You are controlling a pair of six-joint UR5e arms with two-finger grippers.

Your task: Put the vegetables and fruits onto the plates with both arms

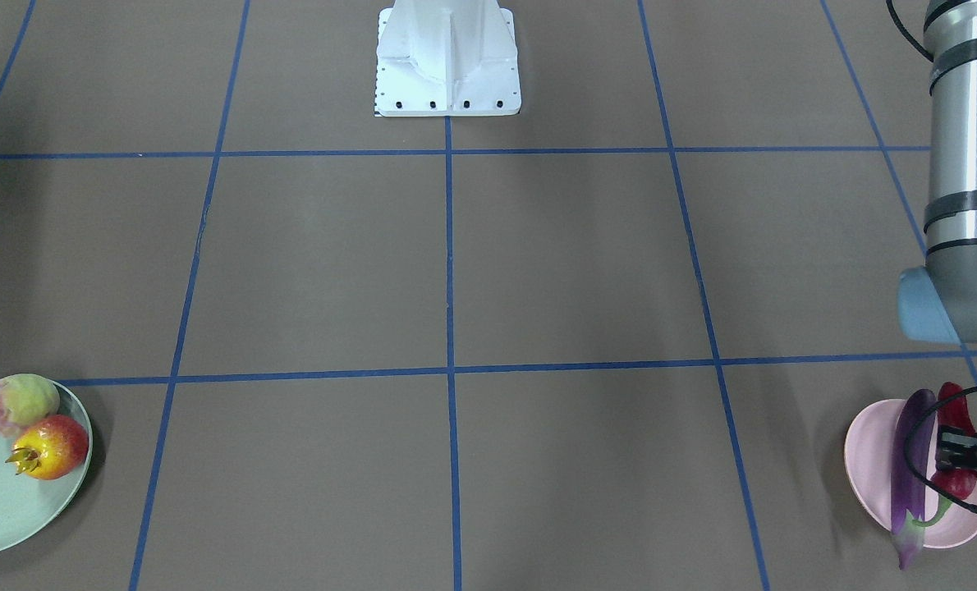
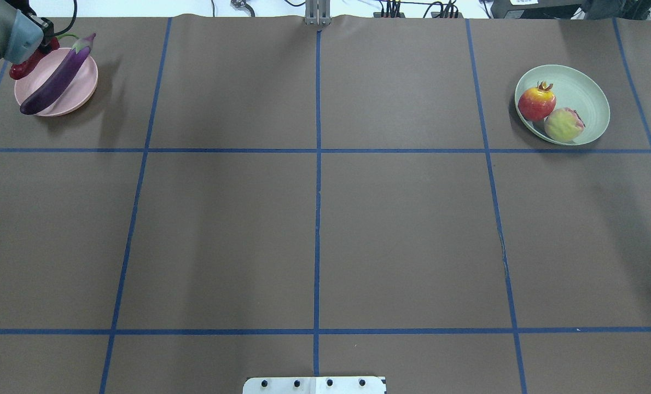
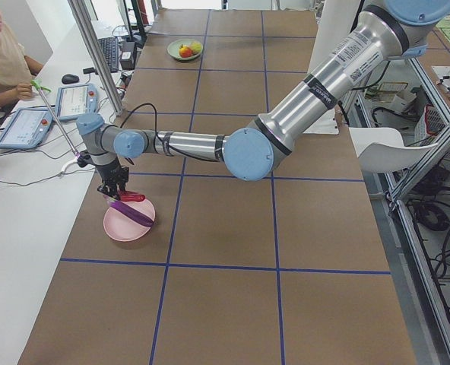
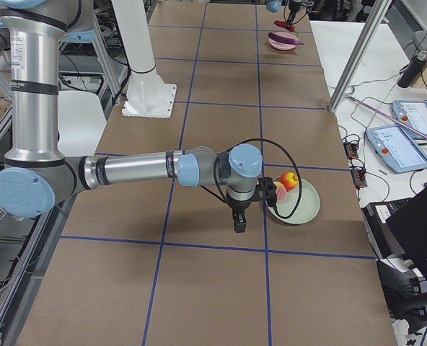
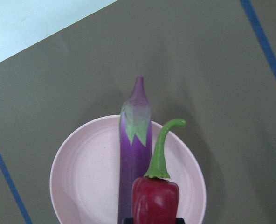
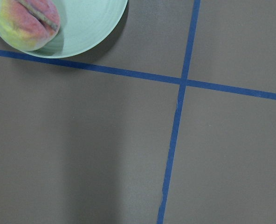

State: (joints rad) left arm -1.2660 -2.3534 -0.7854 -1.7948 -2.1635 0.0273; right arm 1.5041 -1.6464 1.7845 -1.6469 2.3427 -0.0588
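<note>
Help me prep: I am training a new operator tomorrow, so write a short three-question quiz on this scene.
1. True or false: the stem end of the eggplant sticks out past the rim of the pink plate.
2. What lies on the mint green plate? A) the peach and the pomegranate; B) the eggplant alone; C) nothing.
3. Which arm's jaws are closed on the red chili pepper over the pink plate?

Key: 1. True. 2. A. 3. The left arm.
</note>
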